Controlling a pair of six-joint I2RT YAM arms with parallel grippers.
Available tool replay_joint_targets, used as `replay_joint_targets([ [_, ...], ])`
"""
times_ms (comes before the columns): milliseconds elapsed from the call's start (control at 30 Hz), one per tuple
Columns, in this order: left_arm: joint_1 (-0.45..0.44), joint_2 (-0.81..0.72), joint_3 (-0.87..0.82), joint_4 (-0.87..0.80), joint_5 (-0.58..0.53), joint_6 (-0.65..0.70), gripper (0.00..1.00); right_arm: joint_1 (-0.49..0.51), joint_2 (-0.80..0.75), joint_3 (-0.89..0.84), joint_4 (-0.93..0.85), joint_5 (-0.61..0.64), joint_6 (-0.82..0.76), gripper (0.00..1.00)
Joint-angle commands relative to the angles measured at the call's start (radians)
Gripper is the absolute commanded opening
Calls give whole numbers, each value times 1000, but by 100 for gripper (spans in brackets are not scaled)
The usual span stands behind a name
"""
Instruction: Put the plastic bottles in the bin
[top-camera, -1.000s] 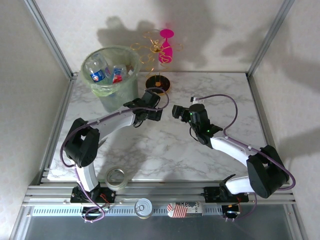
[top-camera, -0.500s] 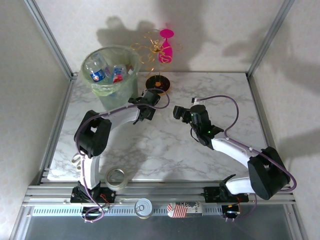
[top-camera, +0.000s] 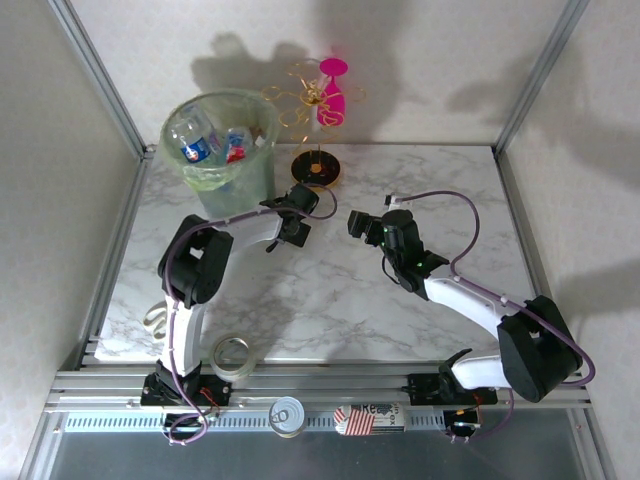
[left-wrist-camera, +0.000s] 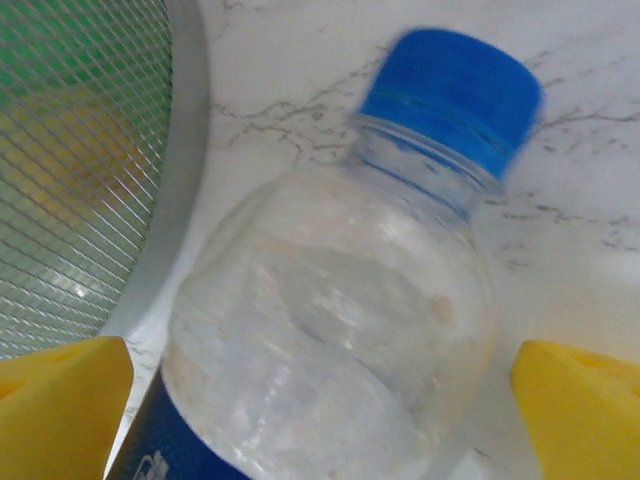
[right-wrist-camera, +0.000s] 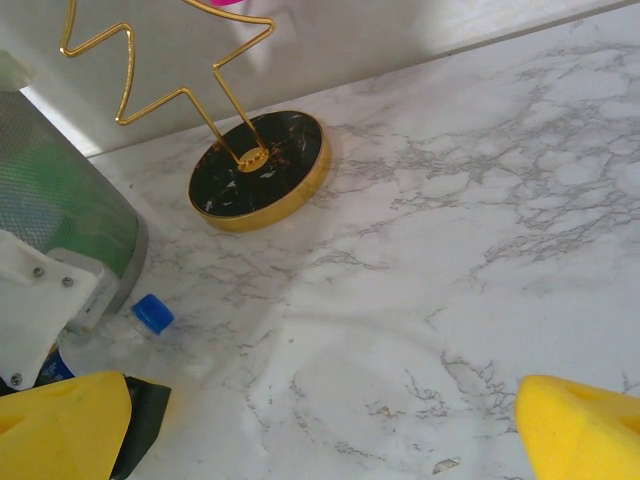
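A clear plastic bottle (left-wrist-camera: 330, 330) with a blue cap is seen lying on the marble bench (right-wrist-camera: 450, 250), just beside the base of the bin (top-camera: 215, 190). It is straddled by the left gripper (left-wrist-camera: 320, 400), whose yellow fingers are spread wide; the right-hand finger is kept apart from the bottle, so nothing is gripped. The right gripper (right-wrist-camera: 320, 420) is held wide open and empty over bare marble, near a gold wire stand (right-wrist-camera: 262, 170) with a black base. Other bottles (top-camera: 200, 140) are found inside the bin.
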Motion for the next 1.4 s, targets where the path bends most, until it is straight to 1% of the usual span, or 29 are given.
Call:
replay_joint_targets([
  [0, -19, -35, -30, -45, 101, -37, 93, -7, -21, -14, 21, 18, -1, 99],
  [133, -20, -49, -50, -26, 164, -54, 88, -8, -25, -21, 30, 1, -2, 99],
  [267, -19, -34, -46, -27, 154, -56, 85, -9, -39, -30, 36, -6, -7, 99],
  [400, -18, -26, -39, -24, 137, -59, 73, -9, -57, -42, 35, -3, -10, 99],
  [633, -20, -69, -33, -6, 120, -74, 57, -9, -86, -62, 39, 0, -12, 99],
  [700, -22, -97, -33, 0, 119, -80, 53, -9, -93, -65, 50, -17, -20, 99],
  [767, -22, -137, -34, 15, 127, -88, 49, -13, -102, -71, 75, -67, -32, 99],
  [933, -21, -255, -13, 40, 181, -102, 45, -19, -132, -82, 148, -225, -68, 99],
  [1067, -21, -344, 41, 52, 212, -105, 43, -18, -162, -88, 190, -309, -105, 99],
  [1233, -19, -402, 161, 69, 240, -90, 42, -19, -186, -91, 211, -353, -132, 99],
  [1367, 7, -420, 267, 91, 265, -97, 42, -20, -193, -94, 210, -361, -139, 99],
])
